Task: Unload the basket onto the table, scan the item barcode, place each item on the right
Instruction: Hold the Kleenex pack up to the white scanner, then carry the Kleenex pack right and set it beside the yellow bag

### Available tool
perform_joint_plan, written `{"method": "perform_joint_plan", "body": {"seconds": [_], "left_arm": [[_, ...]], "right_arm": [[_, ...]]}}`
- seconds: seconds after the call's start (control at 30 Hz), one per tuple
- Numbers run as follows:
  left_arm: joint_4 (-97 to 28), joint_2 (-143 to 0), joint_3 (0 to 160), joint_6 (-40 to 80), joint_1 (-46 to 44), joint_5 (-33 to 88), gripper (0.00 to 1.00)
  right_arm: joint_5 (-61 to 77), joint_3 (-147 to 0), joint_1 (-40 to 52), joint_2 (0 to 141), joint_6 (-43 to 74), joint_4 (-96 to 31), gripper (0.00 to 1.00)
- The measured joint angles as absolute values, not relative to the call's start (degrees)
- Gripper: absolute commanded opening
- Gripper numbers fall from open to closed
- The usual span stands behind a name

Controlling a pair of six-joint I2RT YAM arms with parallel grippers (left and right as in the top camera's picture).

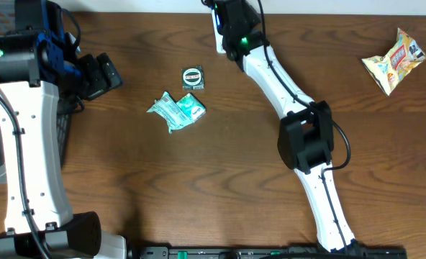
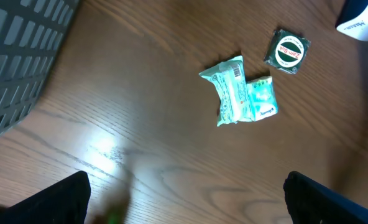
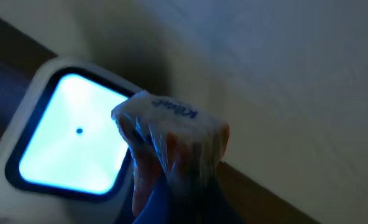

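In the right wrist view my right gripper (image 3: 184,202) is shut on a small crinkled plastic packet (image 3: 171,130), white on top with orange and blue below. The packet is held just in front of the scanner's lit window (image 3: 72,143). From overhead, that gripper (image 1: 227,20) is at the table's far edge beside the white scanner (image 1: 218,36), and the packet is hidden there. My left gripper (image 1: 101,75) hovers at the left, open and holding nothing. Its dark fingertips (image 2: 47,202) show at the bottom corners of the left wrist view.
A green and white packet (image 1: 177,110) (image 2: 240,92) lies mid-table with a dark round-labelled sachet (image 1: 193,78) (image 2: 288,51) just behind it. A yellow snack bag (image 1: 395,60) lies far right. A grey mesh basket (image 2: 16,56) stands at the left edge.
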State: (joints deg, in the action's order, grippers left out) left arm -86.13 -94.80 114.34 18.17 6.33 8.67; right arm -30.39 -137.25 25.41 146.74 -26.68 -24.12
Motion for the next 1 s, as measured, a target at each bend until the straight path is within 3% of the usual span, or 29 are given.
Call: {"method": "perform_joint_plan", "body": {"seconds": [0.13, 0.27, 0.43, 0.67, 1.0], "left_arm": [[-86.11, -94.80, 114.34, 18.15, 6.33, 8.67, 0.98], [-86.13, -94.80, 114.34, 18.15, 6.33, 8.69, 0.98], [-86.15, -94.80, 114.34, 18.15, 6.33, 8.67, 0.98], [-86.15, -94.80, 114.34, 18.17, 6.33, 8.67, 0.98], [-86.13, -94.80, 114.34, 18.15, 6.33, 8.67, 0.98]], "right_arm": [[-30.28, -139.44, 22.87, 144.07, -21.39, -35.16, 0.01], [-30.24, -140.20, 15.03, 140.35, -12.03, -51.83, 0.01], [-25.67, -139.06, 3.88, 139.59, -4.58, -63.18, 0.01], [-13.85, -128.38, -7.16, 139.59, -1.28, -60.29, 0.01], [-11.40, -119.55, -11.79, 139.59, 0.97, -49.52, 0.01]]}}
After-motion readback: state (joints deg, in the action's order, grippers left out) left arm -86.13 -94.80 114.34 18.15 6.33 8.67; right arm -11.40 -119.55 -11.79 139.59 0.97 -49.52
